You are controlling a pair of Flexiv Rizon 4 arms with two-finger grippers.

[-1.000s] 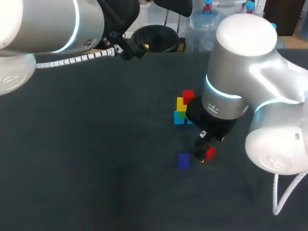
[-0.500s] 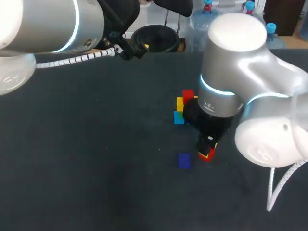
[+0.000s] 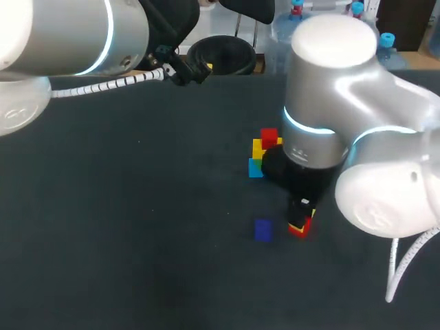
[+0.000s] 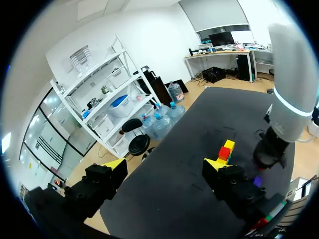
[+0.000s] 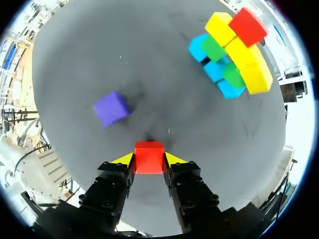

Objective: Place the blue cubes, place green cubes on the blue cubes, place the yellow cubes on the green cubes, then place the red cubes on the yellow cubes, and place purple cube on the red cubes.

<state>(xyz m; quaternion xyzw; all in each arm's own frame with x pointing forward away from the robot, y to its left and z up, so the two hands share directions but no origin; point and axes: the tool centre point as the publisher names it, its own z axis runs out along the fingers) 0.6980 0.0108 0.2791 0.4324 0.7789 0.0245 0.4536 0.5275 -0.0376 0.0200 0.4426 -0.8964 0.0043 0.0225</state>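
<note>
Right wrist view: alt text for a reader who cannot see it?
The right gripper is shut on a red cube. Ahead on the table are a loose purple cube and a blue-green-yellow cube stack, one side topped red.

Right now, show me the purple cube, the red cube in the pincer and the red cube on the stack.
purple cube [image 5: 111, 108], right wrist view, centre of its top face
held red cube [image 5: 149, 157], right wrist view, centre of its visible face
stacked red cube [image 5: 247, 26], right wrist view, centre of its top face
</note>
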